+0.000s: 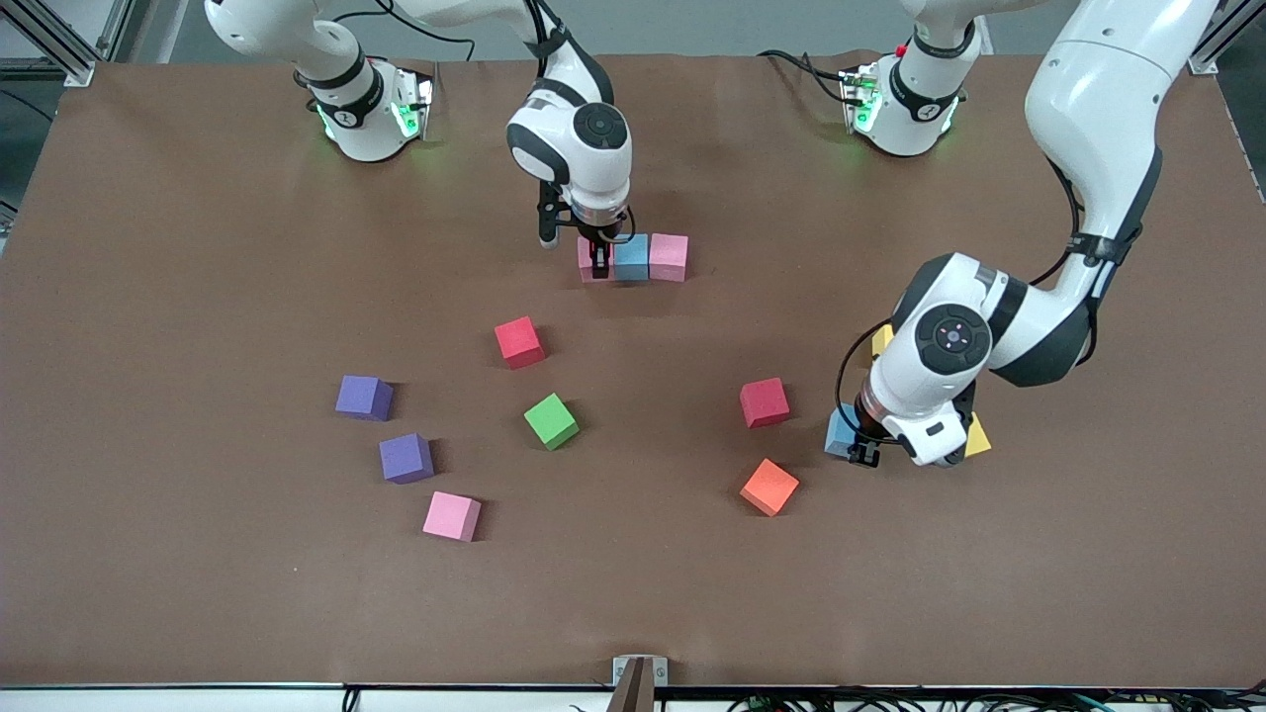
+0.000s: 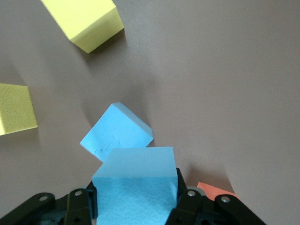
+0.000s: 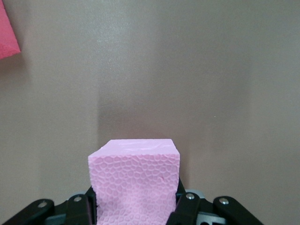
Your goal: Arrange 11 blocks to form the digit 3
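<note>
My right gripper (image 1: pixel 599 265) pinches a pink matte foam cube (image 3: pixel 135 180) at the short row's end toward the right arm, touching its light blue cube (image 1: pixel 631 257). My left gripper (image 1: pixel 862 450) grips another light blue foam cube (image 2: pixel 136 187) in the air above the table, so that cube must travel toward the row.

I am seeing a row of three cubes lying on the table: a pink block (image 1: pixel 587 259), a light blue block (image 1: pixel 631 257) and another pink block (image 1: pixel 669 257), touching. Nearer to the camera, two red, two purple, a green (image 1: pixel 551 420), an orange (image 1: pixel 768 487) and a third pink block are lying scattered apart.
</note>
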Motion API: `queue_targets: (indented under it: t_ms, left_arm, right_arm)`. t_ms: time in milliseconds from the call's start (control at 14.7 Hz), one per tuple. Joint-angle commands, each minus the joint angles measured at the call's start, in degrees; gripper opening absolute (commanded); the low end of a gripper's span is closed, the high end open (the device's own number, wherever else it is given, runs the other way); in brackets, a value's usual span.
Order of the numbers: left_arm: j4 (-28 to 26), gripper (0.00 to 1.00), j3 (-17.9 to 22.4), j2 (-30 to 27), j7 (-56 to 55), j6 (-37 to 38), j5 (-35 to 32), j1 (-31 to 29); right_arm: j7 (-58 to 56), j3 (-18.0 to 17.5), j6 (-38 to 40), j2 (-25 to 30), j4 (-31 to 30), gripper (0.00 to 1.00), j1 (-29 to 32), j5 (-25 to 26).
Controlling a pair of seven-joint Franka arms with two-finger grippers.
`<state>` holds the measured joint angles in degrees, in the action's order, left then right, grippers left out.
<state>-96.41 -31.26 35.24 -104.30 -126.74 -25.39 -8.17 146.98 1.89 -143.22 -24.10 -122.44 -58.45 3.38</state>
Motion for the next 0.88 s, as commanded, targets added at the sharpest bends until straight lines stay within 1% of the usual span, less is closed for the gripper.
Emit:
queue_targets:
  t_ms: [0,68,136,204,271,339,611,814]
  left_arm:
    - [2.37,0.25,-0.47,2.02,1.11,0.27,-0.54,0.18]
    - [2.37,0.25,-0.47,2.02,1.29,0.27,-0.54,0.18]
    - [2.37,0.25,-0.38,2.02,1.55,0.27,-0.54,0.18]
    - [2.37,0.25,-0.38,2.11,1.72,0.27,-0.54,0.18]
    - [2.45,0.25,-0.38,2.03,1.81,0.27,-0.54,0.18]
    - [2.54,0.25,-0.38,2.02,1.9,0.27,-0.54,0.18]
    - [2.81,0.25,-0.38,2.11,1.99,0.27,-0.54,0.44]
    - [2.81,0.25,-0.38,2.29,1.82,0.27,-0.54,0.61]
  right_arm:
    - [1.55,0.4,-0.57,-2.09,0.63,0.07,-0.87,0.31]
    - [1.29,0.4,-0.57,-2.09,0.72,0.11,-0.79,0.31]
    - [1.12,0.4,-0.57,-2.09,0.63,0.19,-0.79,0.31]
    - [0.85,0.4,-0.57,-2.09,0.72,0.4,-0.79,0.4]
    - [0.42,0.4,-0.57,-2.09,0.72,0.8,-0.79,0.75]
    - [-0.46,0.4,-0.57,-2.35,0.72,1.0,-0.96,0.92]
    - [-3.19,0.4,0.57,-2.44,1.15,1.0,-0.61,0.92]
    - [-4.42,0.4,3.38,-2.35,2.12,1.0,-0.17,0.84]
